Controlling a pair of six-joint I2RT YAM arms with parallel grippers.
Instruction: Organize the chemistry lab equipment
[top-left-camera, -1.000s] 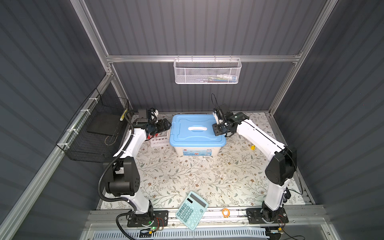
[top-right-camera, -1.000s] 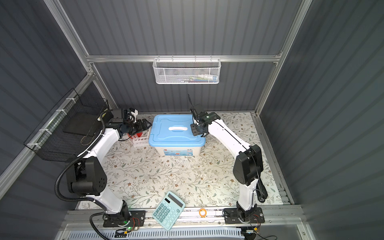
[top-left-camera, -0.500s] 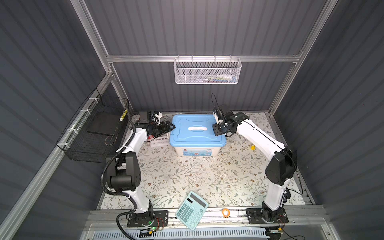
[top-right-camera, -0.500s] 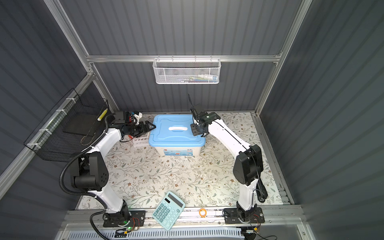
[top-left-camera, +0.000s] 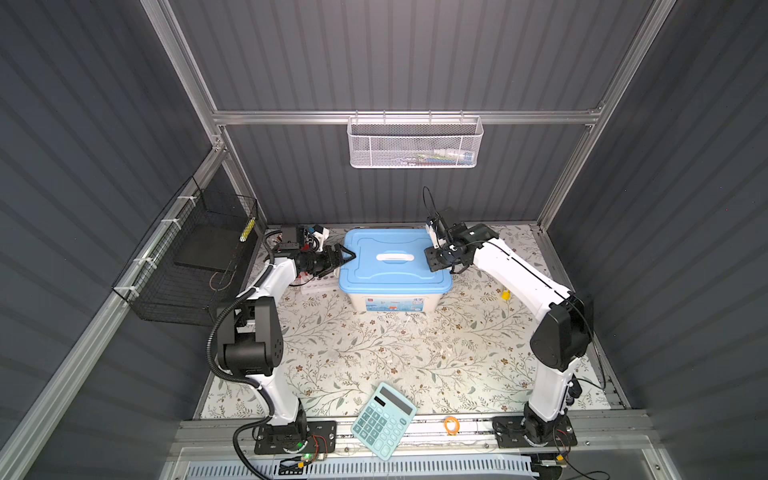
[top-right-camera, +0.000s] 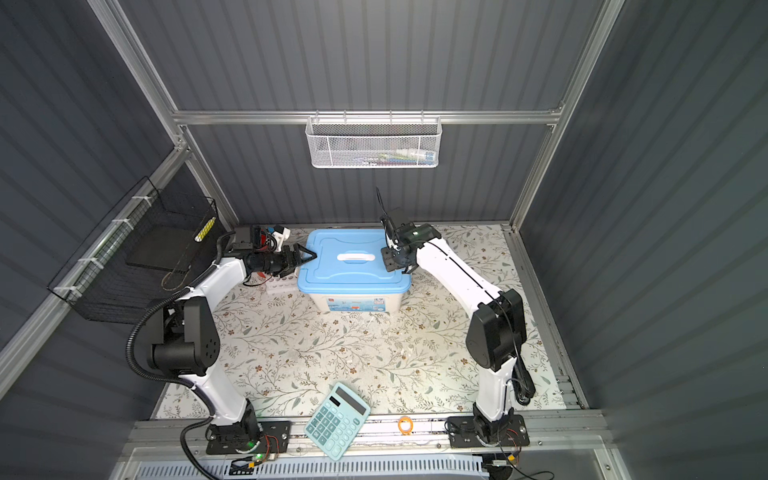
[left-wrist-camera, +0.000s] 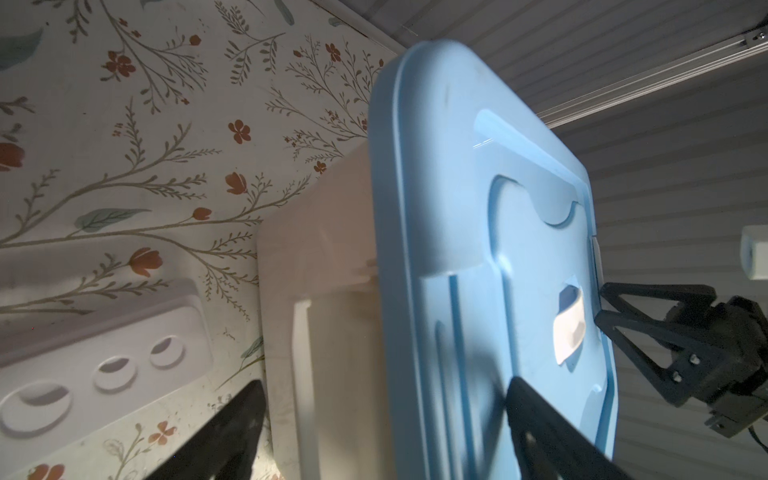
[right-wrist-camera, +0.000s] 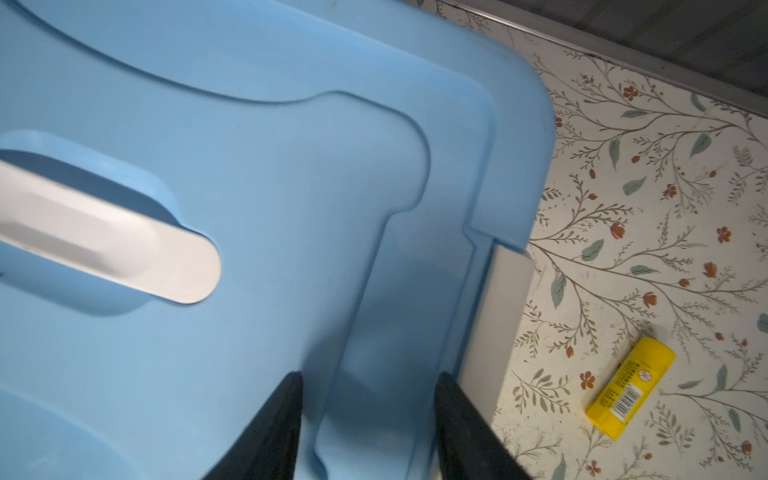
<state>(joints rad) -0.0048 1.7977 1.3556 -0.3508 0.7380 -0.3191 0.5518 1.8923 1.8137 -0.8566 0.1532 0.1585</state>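
Your left gripper (top-left-camera: 350, 255) sits at the left edge of the blue lid (top-left-camera: 395, 276), in the upper middle of both top views, with its jaws spread wide. In the left wrist view, 1 of its fingers (left-wrist-camera: 232, 424) is down beside the pale wall of the storage box (top-left-camera: 390, 306) and the other lies over the lid's top. The jaws straddle the lid's rim without clamping it.

Your right gripper (top-left-camera: 430, 259) is over the lid's right end, jaws parted about halfway. Its 2 fingers (right-wrist-camera: 274, 428) are above the lid's recessed channel and hold nothing. You cannot tell whether they touch the lid. The lid is seated on the box, so its contents are hidden from you.

Of the lab gear, you can see a white rack (left-wrist-camera: 104, 365) with 3 round holes in view. It lies on the worktop (top-left-camera: 374, 361) just left of the box, under the left arm. A few small clear pieces (top-left-camera: 409, 322) glint just in front of the box, too faint to identify.

A yellow tube (right-wrist-camera: 631, 386) lies on the worktop right of the box, apart from it. A teal calculator (top-left-camera: 383, 419) lies at the lower middle, overhanging the front rail, with an orange ring (top-left-camera: 452, 425) just to its right.
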